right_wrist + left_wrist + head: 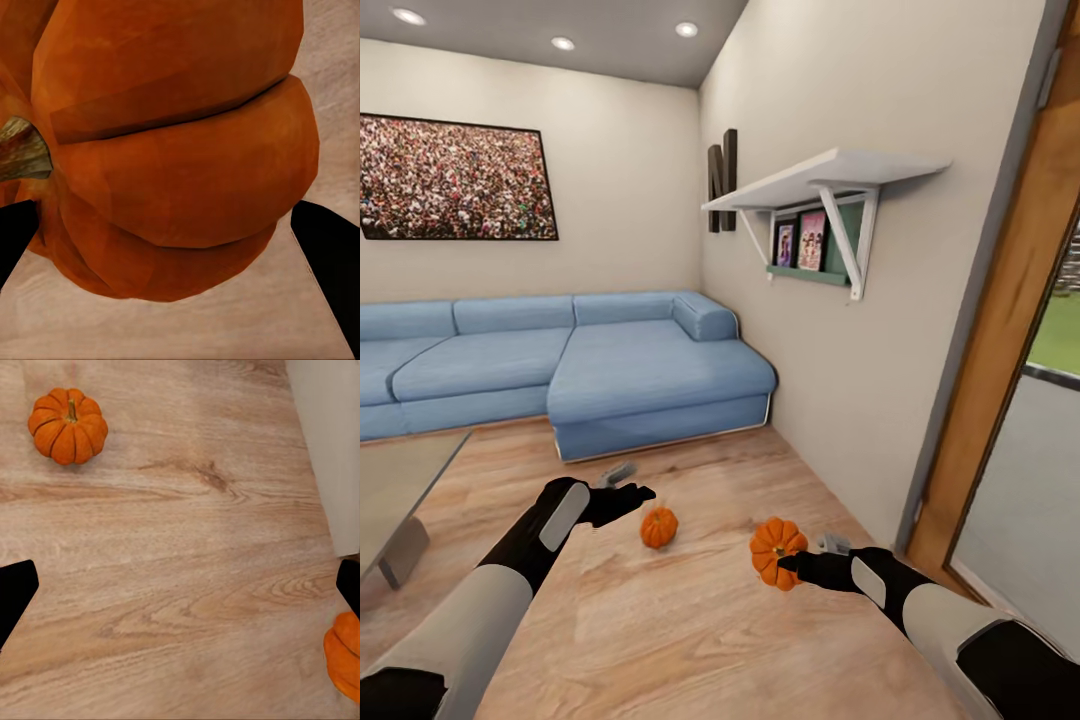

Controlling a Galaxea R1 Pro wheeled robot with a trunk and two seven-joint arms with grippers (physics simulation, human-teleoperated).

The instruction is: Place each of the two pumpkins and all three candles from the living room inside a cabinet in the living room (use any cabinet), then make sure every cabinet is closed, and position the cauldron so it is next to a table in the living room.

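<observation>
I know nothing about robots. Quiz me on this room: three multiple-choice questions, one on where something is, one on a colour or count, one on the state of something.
1. Where does the free pumpkin lie?
A. on the sofa
B. on the wooden floor
C. on the wall shelf

2. What colour is the sofa?
A. blue
B. green
C. red

3. What is the right tool doing?
A. hanging open and empty
B. holding a book
C. holding a pumpkin

Answers:
1 B, it sits on floorboards ahead of the left tool.
2 A, its cushions are light blue.
3 C, the held pumpkin sits between its fingers, lifted above the floor.
</observation>
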